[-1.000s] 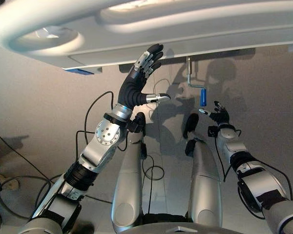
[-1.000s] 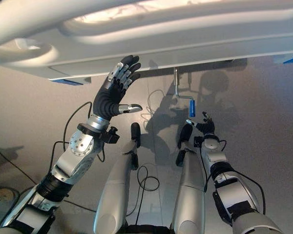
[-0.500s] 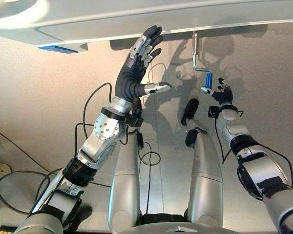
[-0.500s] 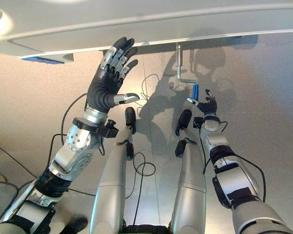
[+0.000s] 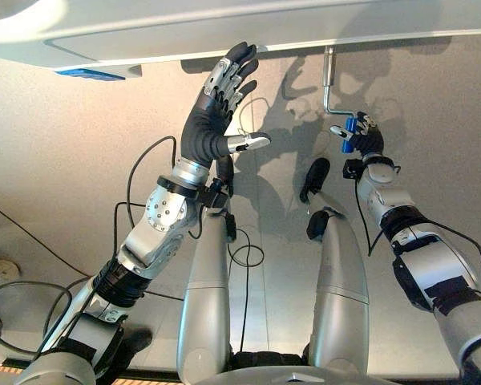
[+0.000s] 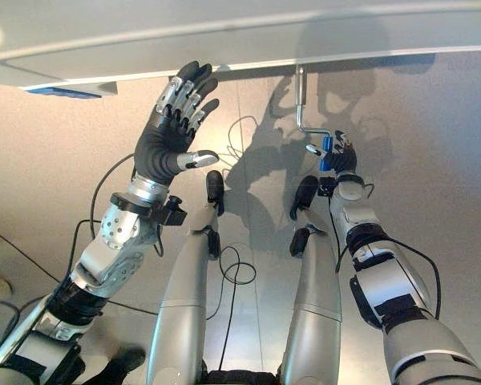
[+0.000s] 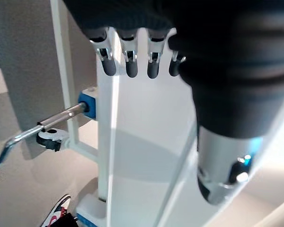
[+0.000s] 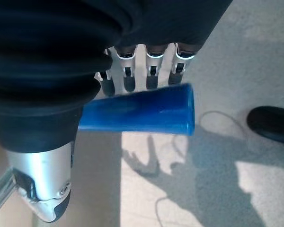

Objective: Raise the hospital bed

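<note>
One metal crank (image 5: 328, 84) with one blue grip (image 8: 137, 113) hangs under the edge of the single white bed (image 5: 224, 32), the right hand (image 5: 361, 138) holding its fingers open at the grip, the left hand (image 5: 212, 120) spread wide, grasping nothing, below that edge.
</note>
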Controlling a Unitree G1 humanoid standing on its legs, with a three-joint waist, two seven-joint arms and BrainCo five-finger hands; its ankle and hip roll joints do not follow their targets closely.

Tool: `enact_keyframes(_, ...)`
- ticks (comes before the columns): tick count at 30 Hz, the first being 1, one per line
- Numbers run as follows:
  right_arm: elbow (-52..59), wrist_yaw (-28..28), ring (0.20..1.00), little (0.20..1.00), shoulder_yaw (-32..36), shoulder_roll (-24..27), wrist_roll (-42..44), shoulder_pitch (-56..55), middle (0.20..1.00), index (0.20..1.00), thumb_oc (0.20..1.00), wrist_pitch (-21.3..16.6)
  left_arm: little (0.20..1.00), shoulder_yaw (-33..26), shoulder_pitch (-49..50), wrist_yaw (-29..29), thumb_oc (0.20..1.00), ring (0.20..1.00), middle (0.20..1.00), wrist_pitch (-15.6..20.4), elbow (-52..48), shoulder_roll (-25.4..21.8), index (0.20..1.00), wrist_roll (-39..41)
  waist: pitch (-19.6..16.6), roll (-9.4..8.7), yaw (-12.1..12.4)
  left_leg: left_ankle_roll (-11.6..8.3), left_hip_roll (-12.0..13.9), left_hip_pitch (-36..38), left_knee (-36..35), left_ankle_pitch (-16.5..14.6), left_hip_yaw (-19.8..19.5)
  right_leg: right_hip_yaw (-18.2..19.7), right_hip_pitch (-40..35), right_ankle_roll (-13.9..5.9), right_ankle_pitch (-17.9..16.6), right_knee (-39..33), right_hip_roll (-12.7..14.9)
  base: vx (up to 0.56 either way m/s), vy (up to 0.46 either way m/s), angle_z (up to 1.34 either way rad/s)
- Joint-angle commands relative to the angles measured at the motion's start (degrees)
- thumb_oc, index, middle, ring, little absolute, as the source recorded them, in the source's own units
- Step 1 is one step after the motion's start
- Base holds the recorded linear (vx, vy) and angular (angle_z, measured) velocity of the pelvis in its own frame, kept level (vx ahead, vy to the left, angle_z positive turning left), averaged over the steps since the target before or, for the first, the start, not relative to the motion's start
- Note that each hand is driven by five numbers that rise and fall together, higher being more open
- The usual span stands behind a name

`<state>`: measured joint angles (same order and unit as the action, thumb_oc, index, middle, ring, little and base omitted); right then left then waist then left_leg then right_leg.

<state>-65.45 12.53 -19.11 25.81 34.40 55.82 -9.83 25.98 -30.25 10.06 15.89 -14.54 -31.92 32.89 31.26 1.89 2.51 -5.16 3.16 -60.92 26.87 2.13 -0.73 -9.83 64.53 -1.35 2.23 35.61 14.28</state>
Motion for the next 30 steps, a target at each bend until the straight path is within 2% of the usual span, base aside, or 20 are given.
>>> enact_keyframes(1,-0.81,-1.05,1.000,1.000,-1.85,2.19,2.10,-0.02,1.000,1.000,1.000,0.47,1.000,-0.81,1.37,-0.48,1.000,1.000,1.000,2.10,-7.11,-0.31,1.000,1.48,-1.47,1.22,1.13,0.47,0.39,-2.14,0.63,-2.12,0.87,2.39,-1.27,-6.70,-2.39,-1.58,1.57,0.04,0.006,0.03)
enact_keyframes(9,-2.13,-1.53,1.000,1.000,-3.04,1.13,2.22,1.94,1.000,1.000,1.000,0.92,1.000,-0.28,1.57,-0.15,1.000,1.000,1.000,1.62,-7.27,-1.52,1.000,1.32,-1.47,1.78,1.53,0.91,0.14,-2.86,1.75,-2.76,0.91,2.47,-0.13,-6.63,-1.60,0.19,1.69,0.03,0.004,0.01)
enact_keyframes(10,-2.87,-1.61,0.432,0.432,-3.44,0.92,1.91,2.57,0.432,0.432,0.432,1.19,1.000,-0.32,1.56,-0.05,1.000,1.000,1.000,1.57,-7.26,-1.59,1.000,1.12,-1.47,1.84,1.54,0.90,0.09,-3.04,1.98,-2.80,0.92,2.48,-0.12,-6.63,-1.54,0.22,1.77,0.00,0.000,0.00)
enact_keyframes(11,-3.62,-1.59,0.200,0.200,-3.55,0.80,1.47,2.94,0.200,0.200,0.200,1.37,1.000,-0.23,1.52,-0.01,1.000,1.000,1.000,1.57,-7.21,-1.58,1.000,1.23,-1.47,1.90,1.59,0.90,0.06,-3.15,2.15,-2.81,0.93,2.48,-0.09,-6.61,-1.45,0.39,1.80,0.00,0.000,0.00)
enact_keyframes(26,-8.67,-1.29,0.200,0.200,-4.78,-1.47,-3.21,4.65,0.200,0.200,0.200,3.27,1.000,-0.28,-0.33,1.05,1.000,1.000,1.000,1.59,-6.89,-1.30,1.000,0.75,-1.47,2.45,1.89,1.08,-0.49,-4.70,3.37,-3.08,0.96,2.57,1.03,-6.56,-1.23,1.32,2.05,0.00,0.001,0.00)
enact_keyframes(27,-8.89,-1.27,0.200,0.200,-4.88,-1.74,-3.67,5.03,0.200,0.200,0.200,3.42,1.000,-0.34,-0.75,1.10,1.000,1.000,1.000,1.63,-7.06,-1.13,1.000,0.85,-1.47,2.52,2.01,1.22,-0.62,-5.34,3.27,-2.42,0.90,2.51,1.72,-6.44,-1.87,1.21,2.02,0.00,0.000,0.00)
enact_keyframes(30,-9.01,-0.96,0.200,0.200,-4.99,-1.95,-4.28,5.08,0.200,0.200,0.200,3.47,1.000,-0.15,-0.64,1.36,1.000,1.000,1.000,1.61,-7.05,-0.89,1.000,0.76,-1.47,2.57,2.07,1.17,-0.71,-5.39,3.94,-3.11,0.92,2.68,1.69,-6.62,-1.34,1.78,2.07,0.01,0.025,0.01)
